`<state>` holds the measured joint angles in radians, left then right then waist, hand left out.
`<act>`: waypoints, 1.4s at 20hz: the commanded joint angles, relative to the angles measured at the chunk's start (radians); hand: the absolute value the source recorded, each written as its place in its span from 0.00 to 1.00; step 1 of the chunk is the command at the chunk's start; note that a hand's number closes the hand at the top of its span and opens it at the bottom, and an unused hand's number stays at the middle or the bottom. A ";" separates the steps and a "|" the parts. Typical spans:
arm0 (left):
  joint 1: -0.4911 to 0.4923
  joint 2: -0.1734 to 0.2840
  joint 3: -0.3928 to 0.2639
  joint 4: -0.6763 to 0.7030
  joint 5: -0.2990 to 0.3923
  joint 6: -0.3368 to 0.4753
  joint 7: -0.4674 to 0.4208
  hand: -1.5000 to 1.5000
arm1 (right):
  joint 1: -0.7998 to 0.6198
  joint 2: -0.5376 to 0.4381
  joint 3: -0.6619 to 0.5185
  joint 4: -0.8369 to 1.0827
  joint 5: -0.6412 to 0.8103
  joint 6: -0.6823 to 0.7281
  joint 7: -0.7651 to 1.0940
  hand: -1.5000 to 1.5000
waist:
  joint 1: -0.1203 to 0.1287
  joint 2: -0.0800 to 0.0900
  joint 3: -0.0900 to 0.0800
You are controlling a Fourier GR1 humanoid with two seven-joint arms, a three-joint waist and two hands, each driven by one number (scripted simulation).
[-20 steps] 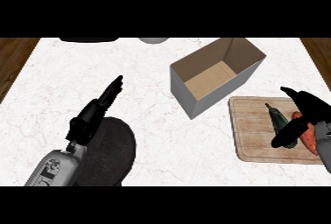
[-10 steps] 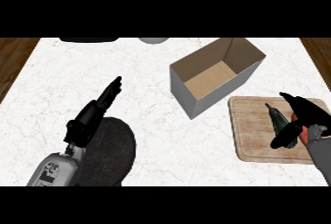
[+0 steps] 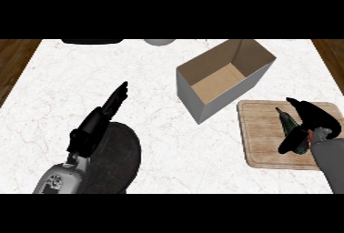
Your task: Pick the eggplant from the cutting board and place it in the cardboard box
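**Grasp step: right hand at the eggplant, not lifted yet**

While the eggplant point(image 3: 290, 128) lies on the cutting board point(image 3: 260, 136), the task sits at the pick stage. Nothing is in the cardboard box point(image 3: 201, 102).

- Right hand point(image 3: 310, 119): over the board, the eggplant directly under its palm and to its inner side. Fingers extend past the stem end, thumb drops down along the lower end. Looks like a partial wrap; can't tell from this view if the fingers have closed on it. No sign of a lift, the eggplant looks flat on the board.
- Left hand point(image 3: 101, 120): well apart, far across the surface point(image 3: 101, 68) from the right hand, fingers straight, holding nothing. Resting above a dark round plate point(image 3: 121, 154). Not involved.
- Box: up and inward from the right hand, just off the board's far left corner, open top, tilted toward the view.

Judgement on next move: finish closing round the eggplant, lift until it is off the board, then carry it up and inward over the box's near wall before releasing. Risk: the eggplant is long and rounded, so it could roll or pivot out of a pinch taken off its middle.
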<state>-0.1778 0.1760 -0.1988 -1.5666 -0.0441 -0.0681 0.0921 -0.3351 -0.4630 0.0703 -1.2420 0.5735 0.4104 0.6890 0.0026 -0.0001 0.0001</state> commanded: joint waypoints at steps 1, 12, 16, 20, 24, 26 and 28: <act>0.028 -0.018 0.013 -0.027 -0.025 -0.025 -0.001 0.50 | 0.014 0.045 -0.015 0.015 0.039 0.009 -0.011 0.00 | -0.001 0.000 0.000; -0.016 -0.053 0.066 0.039 -0.069 -0.045 -0.030 0.50 | 0.010 0.087 -0.032 0.162 0.136 -0.019 -0.094 0.00 | 0.000 0.001 0.000; 0.027 -0.032 0.098 -0.012 -0.039 -0.091 0.009 0.50 | 0.065 0.077 -0.032 0.106 0.161 -0.003 -0.098 0.00 | -0.001 0.000 0.000; 0.001 -0.076 0.065 0.028 -0.090 -0.065 -0.026 0.50 | 0.061 0.063 -0.039 0.170 0.200 -0.021 -0.137 0.00 | -0.002 0.000 0.000; -0.029 -0.061 0.106 0.035 -0.072 -0.089 0.013 0.50 | 0.054 0.064 -0.067 0.155 0.178 0.032 -0.138 1.00 | -0.003 0.000 0.000; -0.035 -0.085 0.076 -0.004 -0.090 -0.069 0.042 0.50 | 0.013 0.040 -0.073 0.295 0.203 -0.026 -0.236 1.00 | 0.004 0.002 0.001; -0.007 -0.054 0.109 0.021 -0.076 -0.092 -0.010 0.50 | -0.005 0.093 -0.026 0.281 0.244 -0.046 -0.202 1.00 | 0.005 0.002 0.000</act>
<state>-0.1933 0.1110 -0.1086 -1.5586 -0.1206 -0.1513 0.1045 -0.3280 -0.4019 0.0235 -1.0517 0.7940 0.3843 0.5286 0.0067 -0.0107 -0.0165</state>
